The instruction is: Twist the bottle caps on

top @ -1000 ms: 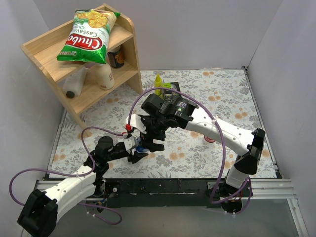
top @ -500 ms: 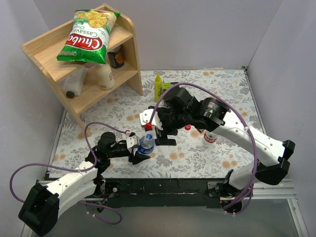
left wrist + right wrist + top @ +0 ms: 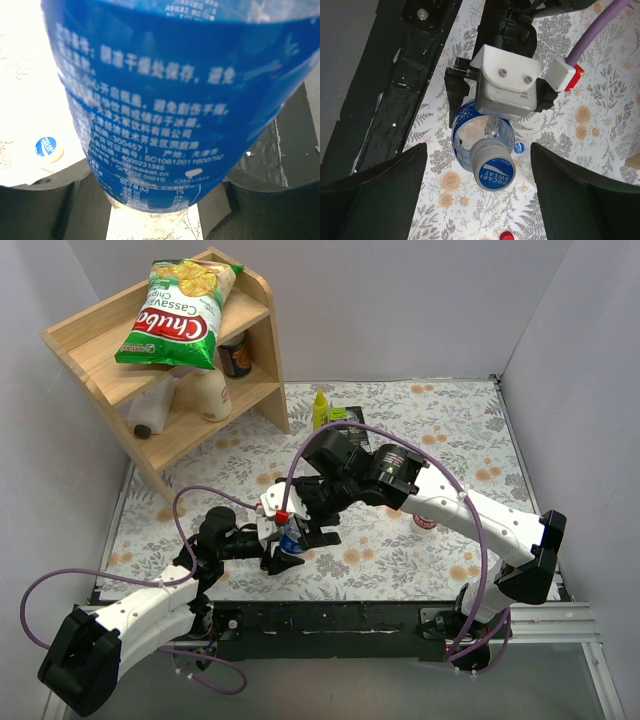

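**Cap (image 3: 496, 171) sits on the blue bottle (image 3: 470, 135), open right gripper (image 3: 477, 146) around it**

The cap is on the neck of the blue-labelled bottle, its printed top facing the right wrist camera. From this angle it is not clear whether it is threaded down or only resting there.

The bottle is held above the floral mat (image 3: 450, 430) near its front edge, left of centre, and leans a little toward the right arm. The left gripper (image 3: 280, 550) has closed on its lower body from the left side. In the left wrist view the blue label fills the frame, with the dark fingers (image 3: 35, 210) pressed against it on both sides.

The right gripper hangs over the bottle with its jaws spread wide. Its two fingers (image 3: 380, 195) stand well apart on either side of the cap, and neither touches the cap or the bottle. It holds nothing.

A loose blue cap (image 3: 519, 147) lies flat on the mat near the bottle, and it also shows at the left of the left wrist view. A red cap (image 3: 506, 235) lies on the mat further off, cut by the bottom edge of the right wrist view.

A red-labelled bottle (image 3: 425, 521) stands on the mat to the right, partly under the right arm. A yellow bottle (image 3: 320, 408) stands at the back of the mat, near the foot of a wooden shelf (image 3: 95, 340) that carries a chip bag (image 3: 180, 312).
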`<act>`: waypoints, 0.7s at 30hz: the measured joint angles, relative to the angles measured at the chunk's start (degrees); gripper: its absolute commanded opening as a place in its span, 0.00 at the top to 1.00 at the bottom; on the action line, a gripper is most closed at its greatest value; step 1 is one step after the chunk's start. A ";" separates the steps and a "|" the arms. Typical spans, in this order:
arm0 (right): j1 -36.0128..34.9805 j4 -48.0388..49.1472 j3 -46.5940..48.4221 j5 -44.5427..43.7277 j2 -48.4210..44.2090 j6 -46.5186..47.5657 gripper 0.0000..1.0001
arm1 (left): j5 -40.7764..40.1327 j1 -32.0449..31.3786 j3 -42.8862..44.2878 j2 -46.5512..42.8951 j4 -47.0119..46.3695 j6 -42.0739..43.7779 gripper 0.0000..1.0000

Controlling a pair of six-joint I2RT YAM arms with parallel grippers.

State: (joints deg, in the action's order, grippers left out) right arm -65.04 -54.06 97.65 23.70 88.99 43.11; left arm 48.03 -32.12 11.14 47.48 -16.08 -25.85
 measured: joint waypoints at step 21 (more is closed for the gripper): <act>-0.61 0.07 -3.78 -4.76 -1.77 0.61 0.12 | -1.14 0.66 0.17 1.57 -1.55 -4.94 1.00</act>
State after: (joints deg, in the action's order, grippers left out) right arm -65.65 -54.00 93.86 18.94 87.22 43.72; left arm 46.89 -31.46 11.31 49.06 -17.63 -30.79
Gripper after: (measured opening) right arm 0.881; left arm 0.540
